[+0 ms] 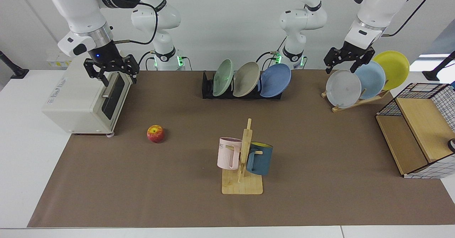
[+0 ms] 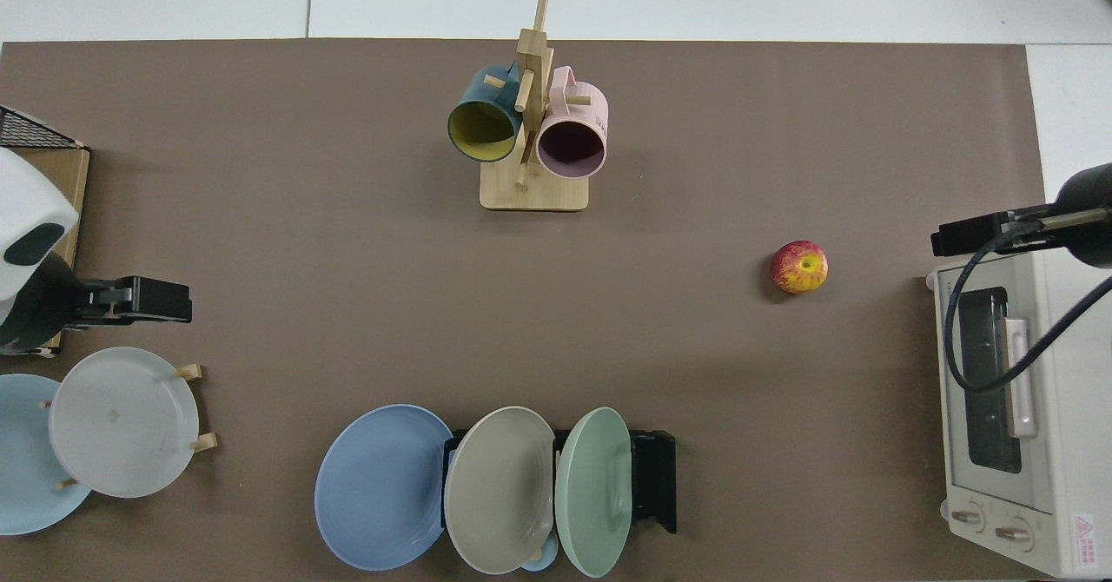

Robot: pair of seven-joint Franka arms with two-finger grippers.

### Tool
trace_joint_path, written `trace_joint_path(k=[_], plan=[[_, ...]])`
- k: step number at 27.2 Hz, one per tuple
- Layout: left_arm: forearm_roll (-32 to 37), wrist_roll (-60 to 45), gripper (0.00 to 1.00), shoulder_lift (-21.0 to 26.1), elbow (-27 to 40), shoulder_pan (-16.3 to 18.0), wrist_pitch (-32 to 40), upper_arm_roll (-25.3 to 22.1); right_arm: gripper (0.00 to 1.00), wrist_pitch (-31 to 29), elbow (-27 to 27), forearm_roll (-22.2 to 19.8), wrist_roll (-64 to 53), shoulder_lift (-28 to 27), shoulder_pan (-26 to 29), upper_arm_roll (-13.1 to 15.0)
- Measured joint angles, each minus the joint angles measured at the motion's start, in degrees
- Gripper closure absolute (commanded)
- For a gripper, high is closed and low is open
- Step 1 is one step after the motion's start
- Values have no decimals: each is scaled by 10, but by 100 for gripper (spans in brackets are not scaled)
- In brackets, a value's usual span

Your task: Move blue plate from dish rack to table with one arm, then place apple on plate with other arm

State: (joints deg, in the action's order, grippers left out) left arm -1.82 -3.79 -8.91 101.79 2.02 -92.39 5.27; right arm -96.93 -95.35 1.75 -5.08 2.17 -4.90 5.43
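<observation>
- Left gripper (image 1: 347, 61): fingers apart, nothing between them, hanging in the air just above the grey plate (image 1: 343, 88) on the wooden stand (image 1: 359, 102).
- Blue plate (image 1: 275, 80): well apart from this gripper, toward the table's middle, leaning in the end slot of the dish rack (image 1: 241, 93), beside a beige plate (image 1: 246, 79) and a green plate (image 1: 223, 77).
- Right gripper (image 1: 117, 72): fingers apart, empty, hanging over the toaster oven (image 1: 89, 101).
- Apple (image 1: 155, 134): on the brown mat of the table (image 1: 106, 195), lower than this gripper, near the oven's front corner, not touching it.
</observation>
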Motion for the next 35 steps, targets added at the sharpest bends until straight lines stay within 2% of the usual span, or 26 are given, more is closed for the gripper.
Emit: trace_joint_path(k=[29, 35], plan=[[0, 0, 0, 0, -1, 0, 9, 1, 0, 0, 0, 0, 0, 0, 0, 0], [18, -8, 0, -1, 0, 0, 19, 23, 0, 0, 0, 0, 0, 0, 0, 0]])
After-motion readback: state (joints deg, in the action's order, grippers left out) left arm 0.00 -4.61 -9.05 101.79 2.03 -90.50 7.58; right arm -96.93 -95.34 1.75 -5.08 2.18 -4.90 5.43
